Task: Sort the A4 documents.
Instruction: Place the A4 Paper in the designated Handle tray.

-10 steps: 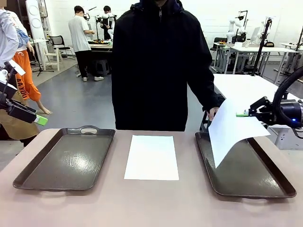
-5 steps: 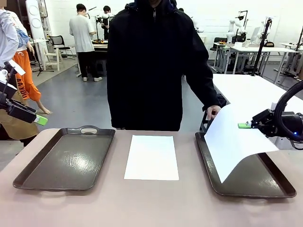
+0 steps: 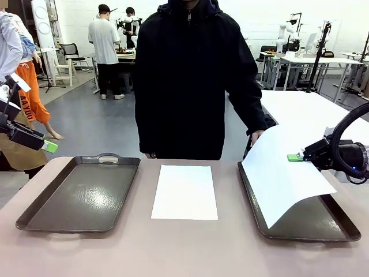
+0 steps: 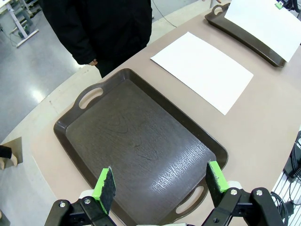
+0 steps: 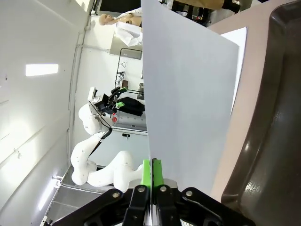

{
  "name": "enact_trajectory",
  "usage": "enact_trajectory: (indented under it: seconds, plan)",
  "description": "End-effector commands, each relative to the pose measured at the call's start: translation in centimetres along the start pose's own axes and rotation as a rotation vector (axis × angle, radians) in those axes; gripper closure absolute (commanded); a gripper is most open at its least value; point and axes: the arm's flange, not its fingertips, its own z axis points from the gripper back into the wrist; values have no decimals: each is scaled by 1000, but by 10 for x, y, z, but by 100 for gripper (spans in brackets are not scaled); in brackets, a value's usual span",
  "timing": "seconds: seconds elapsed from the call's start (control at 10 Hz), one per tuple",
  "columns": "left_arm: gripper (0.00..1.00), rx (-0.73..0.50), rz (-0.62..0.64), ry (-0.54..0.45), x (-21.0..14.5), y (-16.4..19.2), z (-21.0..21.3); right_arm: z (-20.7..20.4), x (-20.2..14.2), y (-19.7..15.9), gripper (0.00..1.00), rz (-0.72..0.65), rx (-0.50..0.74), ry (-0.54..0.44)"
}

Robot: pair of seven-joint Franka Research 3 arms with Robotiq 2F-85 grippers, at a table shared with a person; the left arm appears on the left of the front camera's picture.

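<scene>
We find one A4 sheet [image 3: 285, 173] pinched at its edge by the right gripper [image 3: 295, 156]. The right wrist view shows the green pads [image 5: 146, 172] pressed together on the paper, which rises straight up from the fingertips. From the grip the sheet slopes away toward the table's middle and down. Its lower corner hangs below and to the left of the gripper in the front view, over the right tray [image 3: 340, 231], and we cannot tell whether it touches the tray floor. The person's hand [image 3: 256, 137] is at the sheet's far upper corner, on the side away from the gripper, and appears to touch it.

The second A4 sheet [image 3: 185, 191] lies flat on the table [image 3: 184, 254], well apart from the right gripper and lower than it. It sits between the two trays and touches neither.

The left gripper [image 3: 49, 146] hangs above and beyond the table's left edge. Its fingers are spread wide, and nothing sits between the green pads in the left wrist view. The left tray [image 4: 141, 141] lies below and ahead of those fingers. The flat sheet lies just past the tray's far long side, and the right tray is farther off again.
</scene>
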Motion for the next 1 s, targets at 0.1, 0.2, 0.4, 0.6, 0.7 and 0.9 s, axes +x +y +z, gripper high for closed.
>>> enact_trajectory:
  seconds: [0.1,0.2,0.4,0.6,0.7,0.9]
  plan:
    - [0,-12,-15,-4,-3,4,-1,7,-1,-21,99,-7,-9,22]
    - [0,-12,-15,-4,-3,4,-1,8,0,-24,99,-13,-27,10]
    - [0,-12,-15,-4,-3,4,-1,7,2,-29,99,-37,-163,-2]
    - [0,-12,-15,-4,-3,4,-1,8,5,-29,99,-42,-286,-16]
    - [0,-12,-15,-4,-3,4,-1,10,6,-28,99,-43,-383,-17]
    - [0,-12,-15,-4,-3,4,-1,8,11,-13,99,8,-556,-18]
